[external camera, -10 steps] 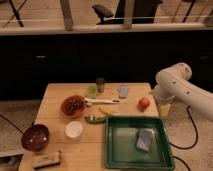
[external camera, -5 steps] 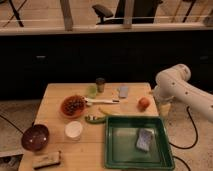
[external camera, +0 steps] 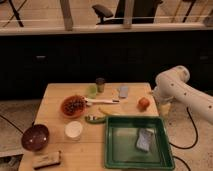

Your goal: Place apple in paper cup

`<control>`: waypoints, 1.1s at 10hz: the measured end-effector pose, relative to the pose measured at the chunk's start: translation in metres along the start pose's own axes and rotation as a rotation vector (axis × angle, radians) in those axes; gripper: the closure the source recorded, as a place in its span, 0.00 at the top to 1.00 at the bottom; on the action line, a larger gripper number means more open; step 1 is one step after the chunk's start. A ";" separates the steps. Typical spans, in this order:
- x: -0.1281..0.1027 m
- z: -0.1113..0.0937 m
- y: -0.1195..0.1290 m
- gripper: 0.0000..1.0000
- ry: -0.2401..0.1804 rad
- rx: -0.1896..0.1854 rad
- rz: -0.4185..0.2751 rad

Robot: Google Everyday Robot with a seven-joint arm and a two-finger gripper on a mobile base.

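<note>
The apple [external camera: 144, 103] is a small orange-red fruit on the wooden table [external camera: 57, 93], near its right edge. The paper cup [external camera: 73, 130] is a short white cup standing upright at the table's front left, well apart from the apple. My white arm comes in from the right and bends down beside the table. The gripper [external camera: 155, 99] sits at the arm's lower end, just right of the apple and close to it. It does not touch the apple.
A green tray [external camera: 116, 150] at the front right holds a grey-blue cloth [external camera: 145, 139]. An orange bowl of dark bits [external camera: 74, 106], a maroon bowl [external camera: 35, 137], a pale green round thing [external camera: 91, 90], a dark can [external camera: 100, 84], a grey packet [external camera: 123, 91], a white utensil [external camera: 102, 101] and a brown box [external camera: 46, 159] are also on the table.
The arm has edged slightly left and down toward the apple. The apple and the cup have not moved.
</note>
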 end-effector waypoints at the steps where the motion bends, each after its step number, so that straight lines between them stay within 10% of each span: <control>1: 0.001 0.004 -0.001 0.80 0.001 0.004 -0.013; 11: 0.007 0.039 -0.012 0.80 0.009 0.027 -0.126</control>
